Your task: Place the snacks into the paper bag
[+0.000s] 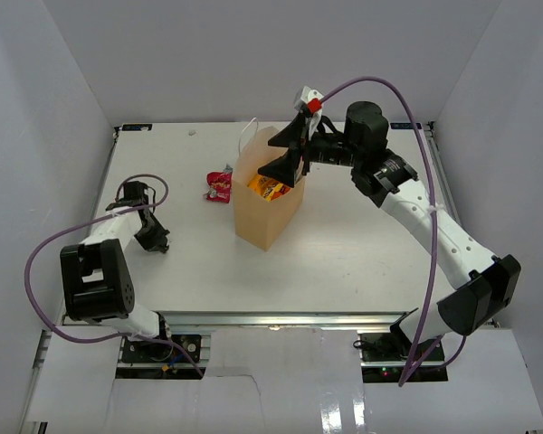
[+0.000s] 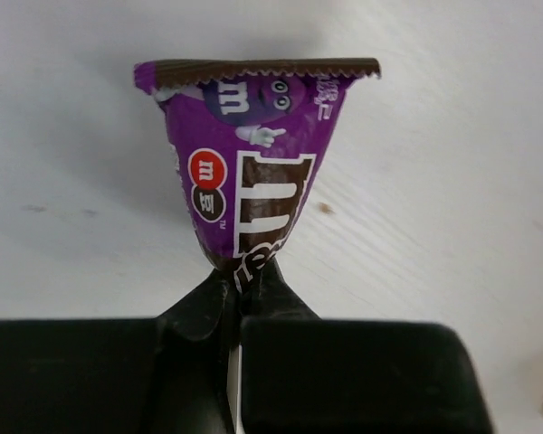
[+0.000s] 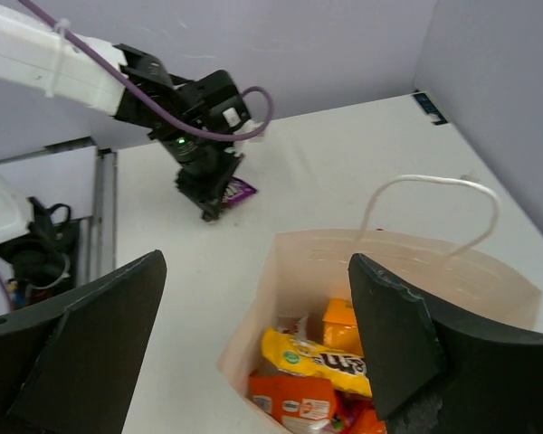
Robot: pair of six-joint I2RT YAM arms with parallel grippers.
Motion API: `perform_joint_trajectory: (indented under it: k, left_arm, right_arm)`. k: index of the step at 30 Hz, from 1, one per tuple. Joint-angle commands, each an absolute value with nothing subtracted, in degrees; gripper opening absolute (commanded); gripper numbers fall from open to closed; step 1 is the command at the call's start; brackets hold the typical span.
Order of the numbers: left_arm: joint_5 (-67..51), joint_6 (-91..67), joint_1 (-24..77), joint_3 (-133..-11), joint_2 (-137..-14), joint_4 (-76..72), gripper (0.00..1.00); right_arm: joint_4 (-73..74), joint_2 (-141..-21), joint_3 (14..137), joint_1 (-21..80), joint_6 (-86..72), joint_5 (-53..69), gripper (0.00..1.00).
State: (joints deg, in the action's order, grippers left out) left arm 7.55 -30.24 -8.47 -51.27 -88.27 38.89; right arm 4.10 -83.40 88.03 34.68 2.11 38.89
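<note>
A dark purple M&M's packet [image 2: 244, 172] lies on the white table, and my left gripper [image 2: 240, 276] is shut on its near end. From above, that gripper [image 1: 156, 240] sits low at the table's left and covers the packet. The tan paper bag [image 1: 270, 212] stands upright mid-table. My right gripper [image 1: 290, 152] hovers open over the bag's mouth with nothing between its fingers. Looking down from the right wrist, the bag [image 3: 317, 258] holds a yellow M&M's pack [image 3: 326, 357] and orange packets [image 3: 294, 398]. The purple packet [image 3: 239, 190] also shows there under the left gripper [image 3: 208, 201].
Red-wrapped snacks [image 1: 219, 185] lie on the table just left of the bag. The bag's white cord handle [image 3: 434, 185] arches above its far rim. Grey walls close the table in on three sides.
</note>
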Motion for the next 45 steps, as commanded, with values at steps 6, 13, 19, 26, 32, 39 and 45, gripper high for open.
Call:
perform_joint_trajectory:
  k: [6,13,19,26,32,39,45]
  left_arm:
    - [-29.5,-26.1,-8.3,-50.7,-71.7,25.2,0.11]
    - [-47.8,-32.5,-8.0,-46.0,-61.7,8.9,0.16]
    - [-54.3,-37.7,-6.2,-43.2,-54.1,-1.9,0.24]
    - [-56.9,-38.8,-5.5,-42.4,-49.9,-2.6,0.27]
    - [-58.4,-39.6,-5.4,-40.3,-46.6,-3.1,0.30]
    - [-59.1,-40.3,-5.4,-40.2,-45.8,-4.2,0.34]
    - [-59.5,-41.0,-5.4,-40.4,-46.0,-5.1,0.37]
  right_arm:
    - [-4.0,-87.2,86.2,40.2,-16.8,46.1,0.84]
    - [-0.1,-92.3,92.3,46.7,-23.1,32.6,0.82]
    - [3.5,-97.3,99.7,50.0,-30.8,22.7,0.80]
    - [8.3,-103.7,107.8,52.4,-32.1,15.0,0.79]
    - [9.8,-105.9,110.0,52.6,-30.4,11.5,0.76]
    - [8.5,-106.3,108.8,54.4,-30.8,14.1,0.65]
    - [7.5,-106.0,108.3,54.8,-30.1,16.6,0.45]
